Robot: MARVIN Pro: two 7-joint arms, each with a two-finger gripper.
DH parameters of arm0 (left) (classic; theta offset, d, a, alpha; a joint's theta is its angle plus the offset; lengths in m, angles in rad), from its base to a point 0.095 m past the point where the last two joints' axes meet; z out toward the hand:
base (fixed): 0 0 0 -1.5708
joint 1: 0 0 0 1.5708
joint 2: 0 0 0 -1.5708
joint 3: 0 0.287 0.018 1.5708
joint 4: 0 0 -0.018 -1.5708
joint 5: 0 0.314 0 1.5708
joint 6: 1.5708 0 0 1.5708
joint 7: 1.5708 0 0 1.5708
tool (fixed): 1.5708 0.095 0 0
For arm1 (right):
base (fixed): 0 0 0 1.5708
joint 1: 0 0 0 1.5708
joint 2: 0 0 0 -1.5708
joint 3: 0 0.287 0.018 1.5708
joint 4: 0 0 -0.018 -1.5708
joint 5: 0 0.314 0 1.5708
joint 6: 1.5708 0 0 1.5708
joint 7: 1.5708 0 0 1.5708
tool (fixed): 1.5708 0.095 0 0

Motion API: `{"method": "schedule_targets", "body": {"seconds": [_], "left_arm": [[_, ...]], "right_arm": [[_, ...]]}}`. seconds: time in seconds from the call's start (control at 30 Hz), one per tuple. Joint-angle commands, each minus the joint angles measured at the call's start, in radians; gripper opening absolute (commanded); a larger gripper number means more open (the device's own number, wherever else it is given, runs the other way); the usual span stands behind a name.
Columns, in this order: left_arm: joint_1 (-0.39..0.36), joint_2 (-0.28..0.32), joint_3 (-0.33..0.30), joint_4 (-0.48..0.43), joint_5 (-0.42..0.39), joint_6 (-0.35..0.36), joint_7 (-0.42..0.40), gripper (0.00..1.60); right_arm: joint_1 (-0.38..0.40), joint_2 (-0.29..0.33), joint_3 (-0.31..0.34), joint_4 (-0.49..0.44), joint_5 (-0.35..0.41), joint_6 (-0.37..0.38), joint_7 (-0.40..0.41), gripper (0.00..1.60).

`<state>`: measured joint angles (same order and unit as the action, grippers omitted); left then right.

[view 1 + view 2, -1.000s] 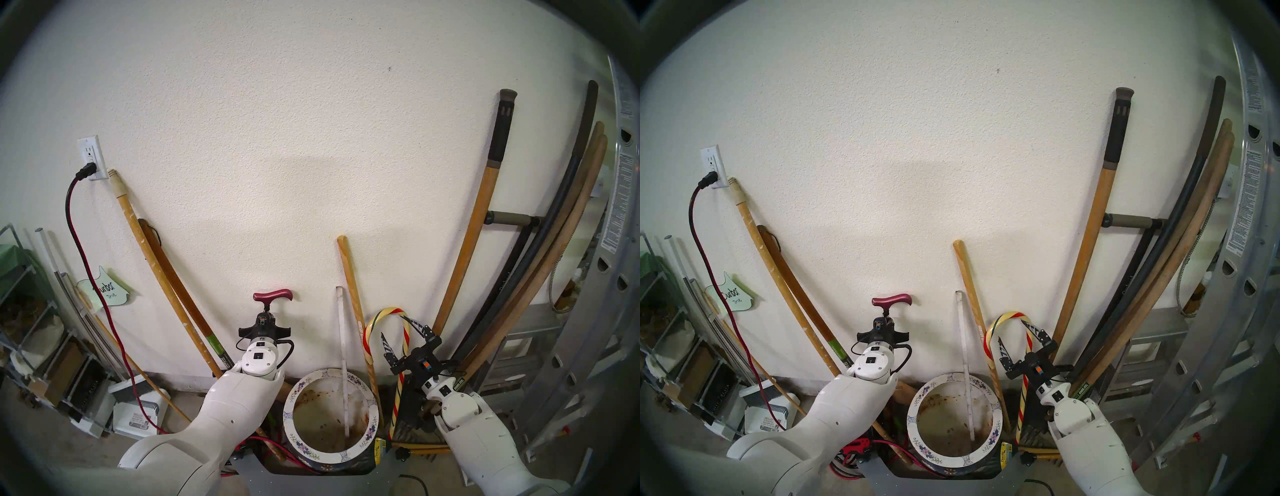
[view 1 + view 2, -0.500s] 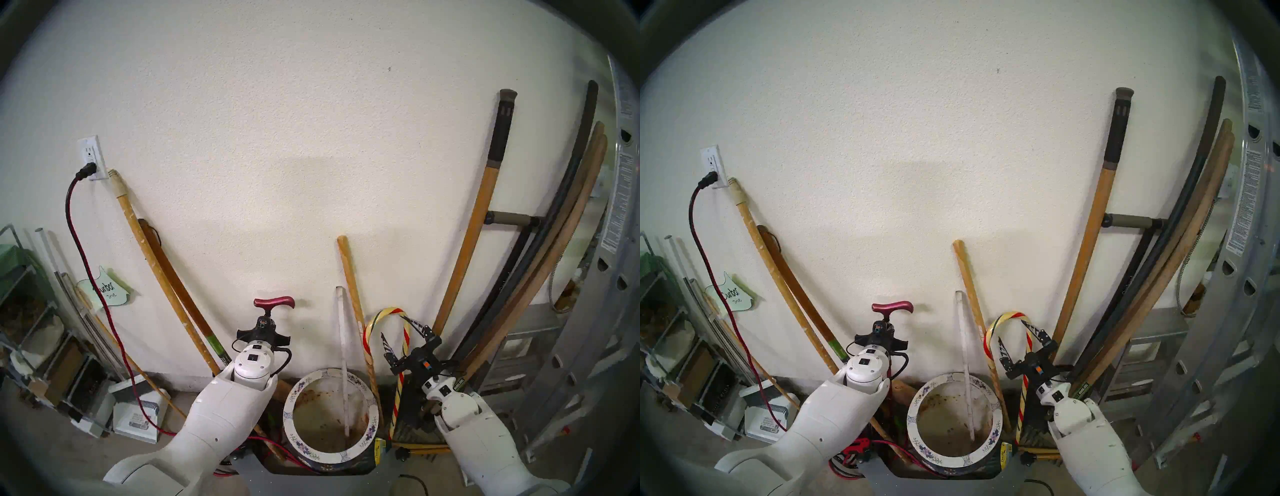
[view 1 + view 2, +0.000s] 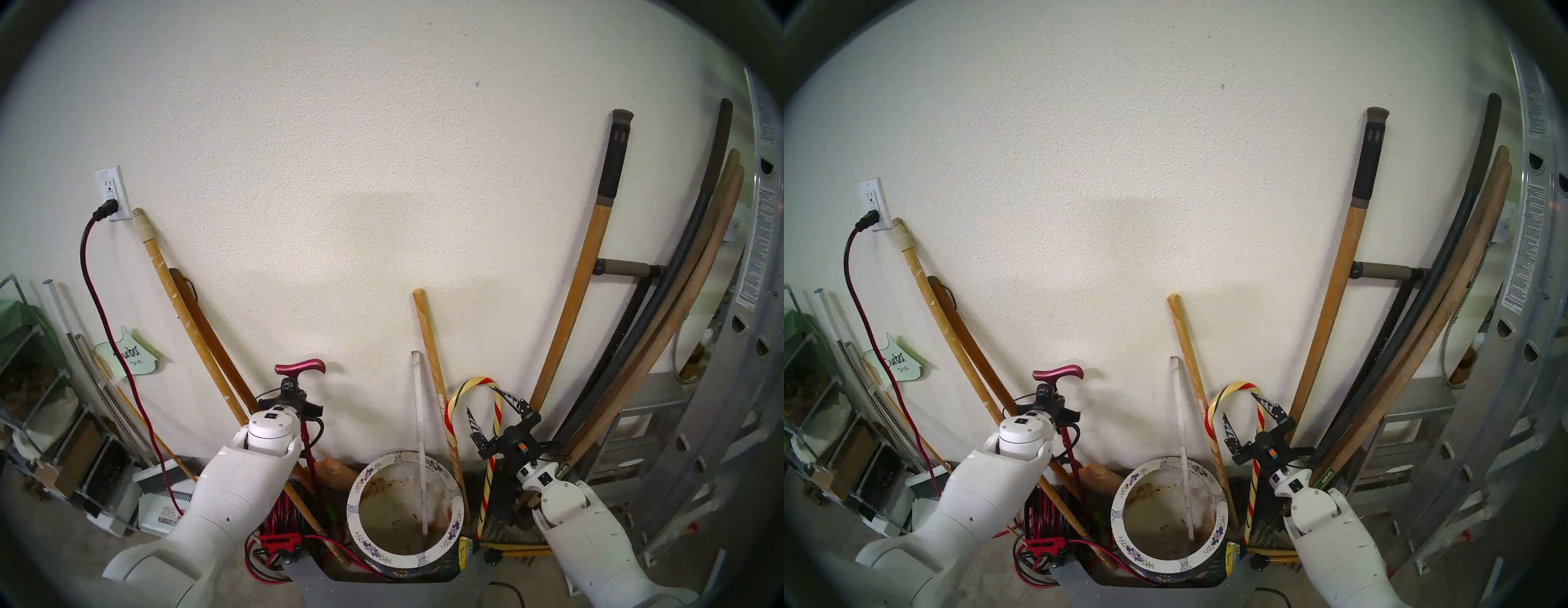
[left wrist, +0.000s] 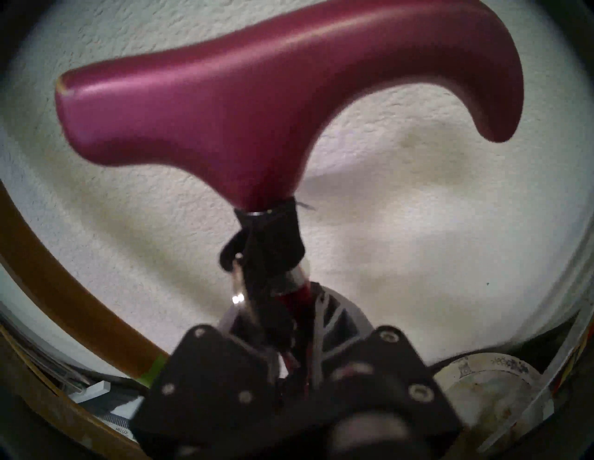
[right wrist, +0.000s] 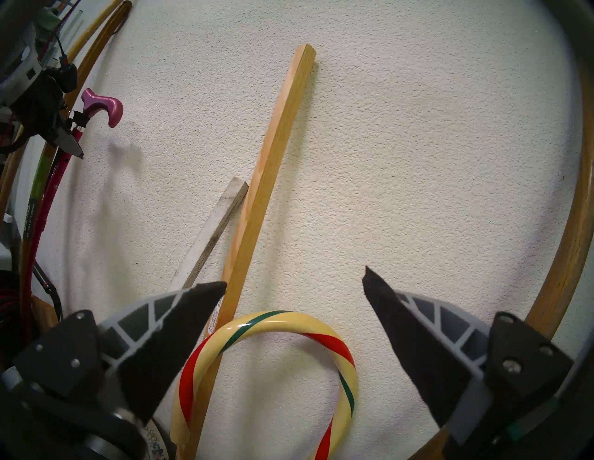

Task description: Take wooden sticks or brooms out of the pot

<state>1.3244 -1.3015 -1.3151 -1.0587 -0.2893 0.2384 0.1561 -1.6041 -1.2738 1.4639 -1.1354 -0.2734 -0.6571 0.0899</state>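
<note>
Left of the pot (image 3: 405, 509), slim magenta T-handled cane (image 3: 299, 367), seemingly upright, clamped in left hand (image 4: 289, 324); right hand (image 5: 294, 289) spread apart.

left arm (image 3: 237, 479) | carried magenta cane (image 3: 299, 367) leftward (clear of pot (image 3: 405, 560))

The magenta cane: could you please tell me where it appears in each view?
Head stereo left: magenta cane, lower centre-left.
Head stereo right, further left.
Left wrist: handle fills the top.
Right wrist: upper left.
Shared landmark: the flowered pot, right of the cane in three views.
</note>
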Motion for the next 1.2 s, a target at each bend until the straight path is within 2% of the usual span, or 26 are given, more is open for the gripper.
{"method": "schedule_targets", "body": {"seconds": [0.0,0.27,0.47,0.6,0.63,1.1,1.13,1.17], "left_arm": [[-0.035,0.0,0.002,0.117,-0.024,0.033,-0.056,0.0],[-0.074,-0.027,0.034,0.209,-0.007,-0.007,-0.072,0.0],[-0.1,-0.026,0.065,0.257,0.013,-0.013,-0.084,0.0],[-0.118,-0.022,0.068,0.301,0.022,-0.014,-0.089,0.0],[-0.1,-0.011,0.066,0.269,0.023,-0.005,-0.088,0.0],[-0.151,0.001,0.063,0.381,0.045,-0.03,-0.111,0.0],[-0.171,-0.006,0.065,0.418,0.048,-0.038,-0.115,0.0],[-0.156,0.001,0.064,0.39,0.048,-0.033,-0.115,0.0]], "right_arm": [[0.0,0.001,0.001,-0.002,0.002,0.001,0.001,1.6],[0.0,0.0,0.001,-0.002,0.001,0.0,0.001,1.6],[0.0,0.0,0.001,-0.002,0.001,0.0,0.001,1.6],[0.0,0.0,0.001,-0.002,0.001,0.0,0.001,1.6],[0.0,0.0,0.001,-0.002,0.001,0.0,0.0,1.6],[0.0,0.0,0.0,-0.001,0.001,0.0,0.0,1.6],[0.0,0.0,0.0,-0.001,0.001,0.0,0.0,1.6],[0.0,0.0,0.0,-0.001,0.001,0.0,0.0,1.6]]}}
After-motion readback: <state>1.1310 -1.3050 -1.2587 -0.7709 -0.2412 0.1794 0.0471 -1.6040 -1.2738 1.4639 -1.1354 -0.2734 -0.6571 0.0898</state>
